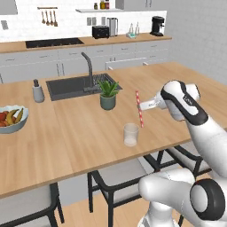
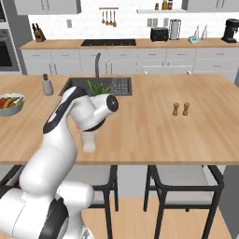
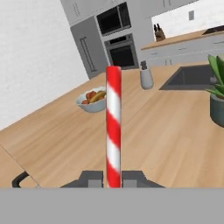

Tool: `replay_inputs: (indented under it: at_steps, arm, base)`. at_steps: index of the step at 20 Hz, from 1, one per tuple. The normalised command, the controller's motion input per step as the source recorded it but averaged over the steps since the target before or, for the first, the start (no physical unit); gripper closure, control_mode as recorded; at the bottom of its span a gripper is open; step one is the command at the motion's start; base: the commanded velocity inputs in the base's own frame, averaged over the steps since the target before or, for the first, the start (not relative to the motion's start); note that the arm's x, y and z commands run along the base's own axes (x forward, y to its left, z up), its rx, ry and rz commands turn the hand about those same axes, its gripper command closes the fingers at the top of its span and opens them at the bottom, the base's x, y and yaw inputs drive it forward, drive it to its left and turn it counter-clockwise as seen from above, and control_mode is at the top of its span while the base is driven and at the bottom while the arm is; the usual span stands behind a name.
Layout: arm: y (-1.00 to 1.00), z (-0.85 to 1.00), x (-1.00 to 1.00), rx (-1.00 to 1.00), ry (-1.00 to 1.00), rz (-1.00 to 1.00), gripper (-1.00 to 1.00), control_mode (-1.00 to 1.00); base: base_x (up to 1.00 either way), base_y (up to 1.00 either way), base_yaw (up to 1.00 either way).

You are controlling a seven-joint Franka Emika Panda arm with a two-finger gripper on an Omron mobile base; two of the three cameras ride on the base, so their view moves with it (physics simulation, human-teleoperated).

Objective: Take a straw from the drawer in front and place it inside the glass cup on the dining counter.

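**Red-and-white straw carried above the glass cup**

Gripper (image 1: 142,106) is clamped on the straw (image 1: 139,108) near its middle, holding it in the air over the wooden desk (image 1: 80,128). The straw's long axis runs near vertical, slightly tilted, one end up and the other down toward the desk. Glass cup (image 1: 131,135) stands just below and slightly to the near side of the lower end, apart from it. To finish well, the lower tip should probably be centred over the cup's mouth, kept upright, lowered inside the rim, then released. A potted plant (image 1: 108,94) stands beyond the gripper; a fruit bowl (image 1: 11,119) lies well apart.
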Motion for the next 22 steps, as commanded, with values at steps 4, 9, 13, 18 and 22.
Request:
replay_inputs:
  at_steps: [4, 9, 13, 18, 22]
  arm:
    - [0.00, -0.40, 0.18, 0.00, 0.00, 0.06, 1.00, -1.00]
    - [0.08, -0.28, 0.32, 0.00, -0.01, 0.05, 1.00, -1.00]
    - [0.12, -0.17, 0.45, 0.01, 0.00, 0.04, 1.00, -1.00]
    - [0.02, -0.23, 0.32, 0.00, -0.03, 0.04, 1.00, -1.00]
    - [0.00, -0.24, 0.24, 0.00, -0.04, 0.03, 1.00, -1.00]
  base:
    - [0.00, 0.00, 0.00]
    - [0.00, 0.00, 0.00]
    - [0.00, 0.00, 0.00]
    - [0.00, 0.00, 0.00]
    - [0.00, 0.00, 0.00]
